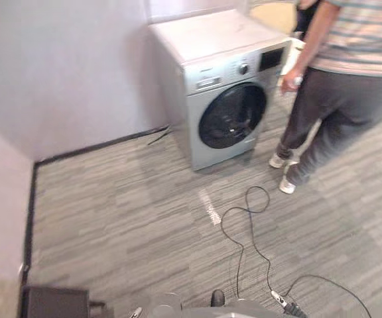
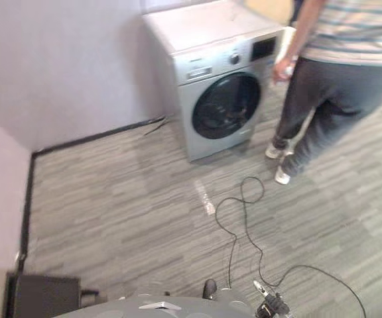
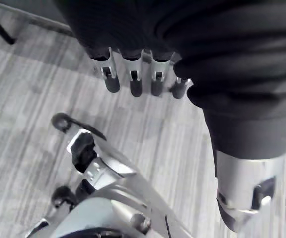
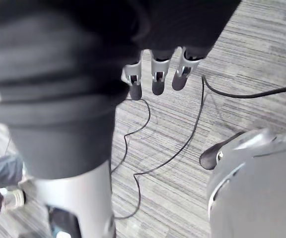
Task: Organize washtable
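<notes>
Washing machine: white top, silver-grey front. Its round door is dark, near black, and the small panel above it is black.
Floor: grey, finely streaked in lighter and darker bands; one short white strip on it.
Wall: pale lilac-white, with black skirting at its foot.
Person: shirt beige with grey-blue stripes, trousers dark grey, shoes white.
Left robot hand and right robot hand: silver fingers, dark tips, black ribbed cover.
</notes>
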